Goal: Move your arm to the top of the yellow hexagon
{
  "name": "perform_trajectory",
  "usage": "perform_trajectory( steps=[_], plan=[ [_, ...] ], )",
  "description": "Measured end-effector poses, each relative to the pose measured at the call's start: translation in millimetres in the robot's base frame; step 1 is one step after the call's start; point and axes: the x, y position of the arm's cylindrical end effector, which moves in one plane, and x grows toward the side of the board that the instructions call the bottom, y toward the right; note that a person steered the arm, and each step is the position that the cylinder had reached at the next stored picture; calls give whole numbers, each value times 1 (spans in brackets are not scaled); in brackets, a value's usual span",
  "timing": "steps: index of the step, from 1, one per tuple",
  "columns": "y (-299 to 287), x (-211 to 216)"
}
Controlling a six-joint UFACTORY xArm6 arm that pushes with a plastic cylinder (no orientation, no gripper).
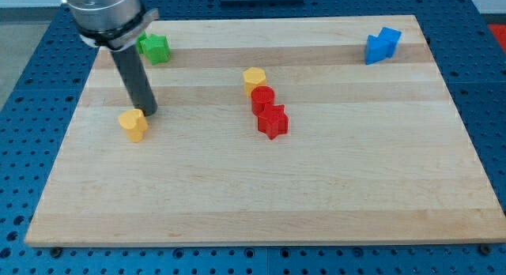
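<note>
The yellow hexagon [254,79] lies near the middle of the wooden board [261,188], just above a red cylinder [262,99]. My tip [148,113] is far to the view's left of the hexagon, touching or nearly touching the top right of another yellow block [134,124] of unclear shape. The dark rod rises from the tip to the arm at the view's top left.
A red star [273,121] lies just below the red cylinder. A green star [153,48] sits near the top left, right of the rod. Two blue blocks [383,46] sit together at the top right. A blue perforated table surrounds the board.
</note>
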Motion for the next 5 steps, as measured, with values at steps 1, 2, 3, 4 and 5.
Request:
perform_trajectory(
  steps=[1,2,3,4,5],
  plan=[
    [2,0],
    [58,-13],
    [112,-84],
    [123,-141],
    [151,-168]
  ],
)
